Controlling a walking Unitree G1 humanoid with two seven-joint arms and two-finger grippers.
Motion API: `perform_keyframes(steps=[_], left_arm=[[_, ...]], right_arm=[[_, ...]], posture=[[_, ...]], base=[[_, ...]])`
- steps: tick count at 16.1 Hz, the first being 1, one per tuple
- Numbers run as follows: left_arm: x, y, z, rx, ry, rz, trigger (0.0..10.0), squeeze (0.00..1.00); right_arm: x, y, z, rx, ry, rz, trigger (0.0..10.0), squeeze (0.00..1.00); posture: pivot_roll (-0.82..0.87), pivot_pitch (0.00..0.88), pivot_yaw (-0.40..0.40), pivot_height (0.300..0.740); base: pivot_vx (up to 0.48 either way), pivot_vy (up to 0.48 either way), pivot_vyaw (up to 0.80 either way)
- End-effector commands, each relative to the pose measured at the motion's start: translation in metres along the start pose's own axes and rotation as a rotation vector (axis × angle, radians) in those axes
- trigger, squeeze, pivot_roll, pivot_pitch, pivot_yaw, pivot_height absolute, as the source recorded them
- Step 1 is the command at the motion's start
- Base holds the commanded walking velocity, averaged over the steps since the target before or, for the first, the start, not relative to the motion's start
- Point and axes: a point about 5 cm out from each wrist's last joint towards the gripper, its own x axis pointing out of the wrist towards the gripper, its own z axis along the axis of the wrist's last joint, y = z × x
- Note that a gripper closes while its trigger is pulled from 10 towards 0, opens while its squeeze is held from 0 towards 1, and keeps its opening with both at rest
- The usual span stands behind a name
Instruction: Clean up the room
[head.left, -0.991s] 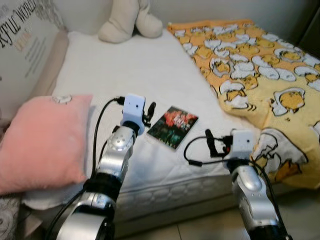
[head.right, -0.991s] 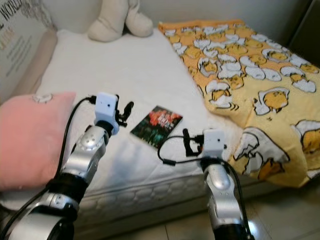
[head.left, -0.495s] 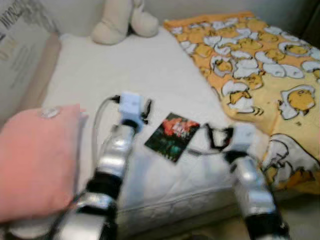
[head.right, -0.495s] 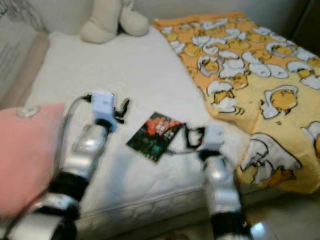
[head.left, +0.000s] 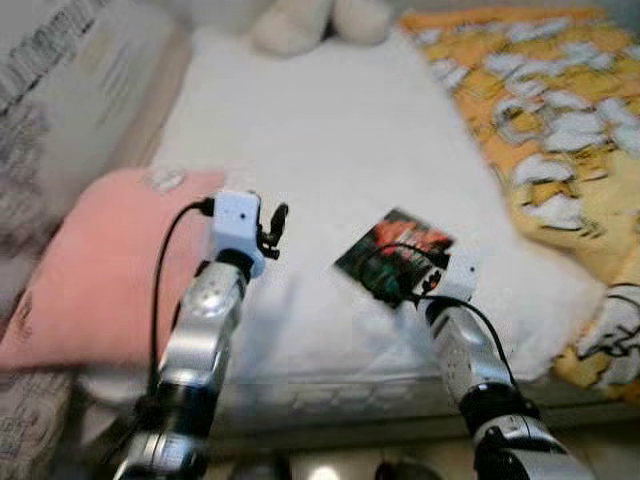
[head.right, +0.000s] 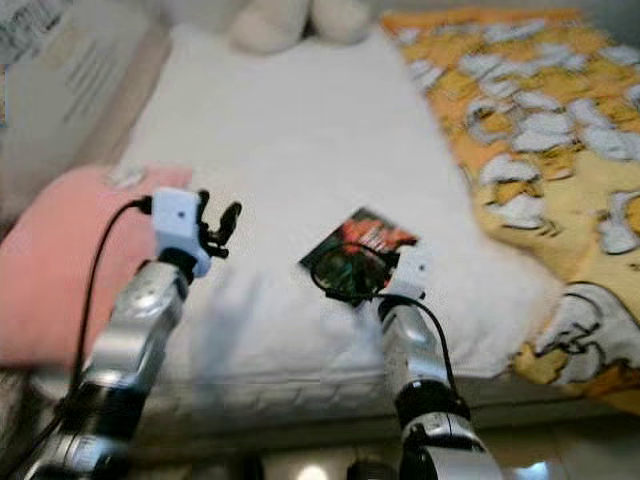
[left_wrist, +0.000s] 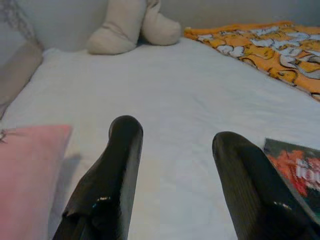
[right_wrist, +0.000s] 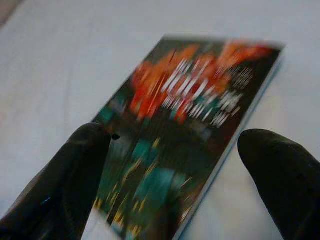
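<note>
Two end effectors are raised over the bed (head.left: 330, 130), and neither has hold of anything. Right end effector (right_wrist: 182, 165): fingers spread wide, straddling the near end of the book (head.right: 358, 245) — a thin volume with a dark red-and-green cover lying flat on the white sheet, just right of frame centre in the eye views. Contact between fingers and cover cannot be confirmed; the right wrist view is blurred. Left end effector (left_wrist: 175, 170): fingers apart and empty, held above bare sheet at centre left, between the pink pillow (head.left: 100, 270) at the left edge and the book. Task status — judged early. The book is not yet grasped or lifted. The yellow patterned blanket (head.left: 560, 130) lies rumpled along the right side and hangs over the mattress edge; a plush toy (left_wrist: 127, 25) sits at the top of the frame. Remaining work appears to be closing on the book, removing it, then straightening the bedding.
</note>
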Motion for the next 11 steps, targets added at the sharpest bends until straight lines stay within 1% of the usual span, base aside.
perform_keyframes(steps=[1, 2, 3, 5, 6, 8, 11], left_arm=[[-0.007, -0.006, 0.010, 0.032, -0.025, -0.063, 10.0, 0.00], [-0.023, -0.005, 0.012, 0.047, -0.018, -0.070, 10.0, 0.00], [-0.035, -0.002, 0.011, 0.039, 0.002, -0.057, 10.0, 0.00], [-0.053, 0.001, 0.010, 0.033, 0.041, -0.025, 10.0, 0.00], [-0.059, 0.000, 0.011, 0.026, 0.049, -0.014, 10.0, 0.00], [-0.065, 0.000, 0.012, 0.025, 0.063, -0.004, 10.0, 0.00], [-0.072, 0.001, 0.013, 0.021, 0.090, 0.018, 10.0, 0.00]], right_arm=[[0.003, -0.001, 0.005, -0.002, -0.015, -0.026, 10.0, 0.00], [0.006, -0.003, 0.006, -0.011, -0.004, -0.053, 10.0, 0.00], [0.008, -0.002, 0.007, -0.023, 0.002, -0.064, 10.0, 0.00], [0.011, 0.003, 0.006, -0.024, 0.019, -0.057, 10.0, 0.00], [0.011, 0.006, 0.005, -0.008, 0.031, -0.059, 10.0, 0.00], [0.012, 0.009, -0.002, 0.089, 0.081, -0.082, 10.0, 0.00], [0.012, 0.018, -0.011, 0.157, 0.148, -0.067, 10.0, 0.00]], posture=[[0.17, 0.212, 0.051, 0.740], [0.21, 0.238, 0.045, 0.740], [0.22, 0.248, 0.040, 0.740], [0.25, 0.268, 0.023, 0.740], [0.26, 0.281, 0.009, 0.740], [0.27, 0.291, 0.000, 0.740], [0.28, 0.305, -0.014, 0.740]], base=[[0.000, 0.000, 0.00], [0.000, 0.000, 0.00], [0.000, 0.000, 0.00], [0.000, 0.000, 0.00], [0.000, 0.000, 0.00], [0.000, 0.000, 0.00], [0.000, 0.000, 0.00]])
